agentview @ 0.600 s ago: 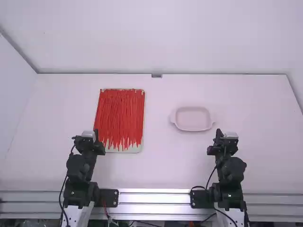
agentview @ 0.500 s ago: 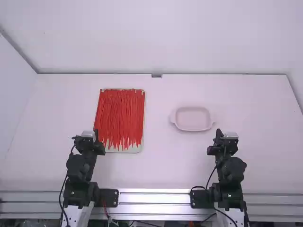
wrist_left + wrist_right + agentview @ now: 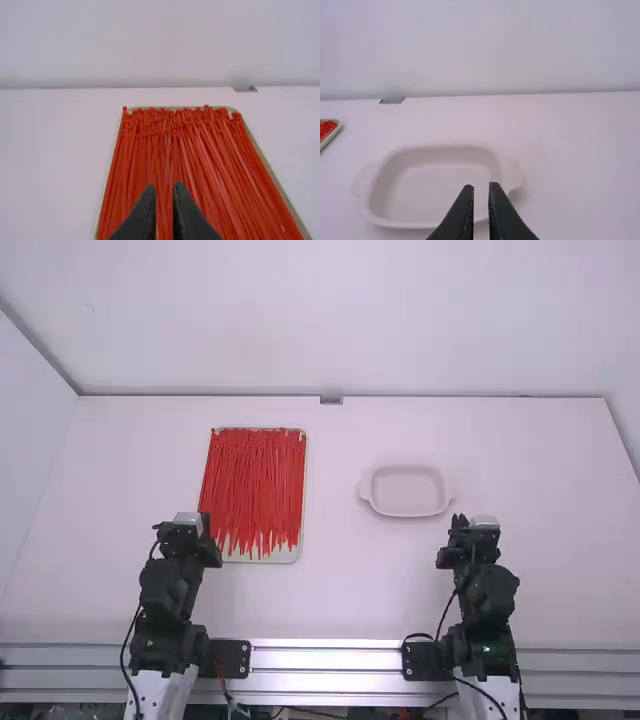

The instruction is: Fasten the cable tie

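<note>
Now the red cable ties (image 3: 253, 490) lie in a dense bundle on a pale tray (image 3: 296, 556), running side by side along its length. Their square heads line up at the tray's far end. The tray rests flat on the white surface (image 3: 500, 450).

The left gripper (image 3: 164, 192) hangs just short of the tray's near end, over its left corner, and points along the ties. Its fingers (image 3: 146, 210) stand close together with only a thin slit between them, and they hold nothing.

Right of the tray, apart from it, sits a white dish (image 3: 405, 472) with a small handle at each side. Nothing lies in the dish.

The right gripper (image 3: 480, 192) hangs well to the right of the tray, near the dish's near right corner, and faces the dish. Its fingers (image 3: 499, 212) are likewise drawn nearly together around nothing.

Beyond the tray's far end, at the back edge of the surface, sits a small grey bracket (image 3: 331, 400).
</note>
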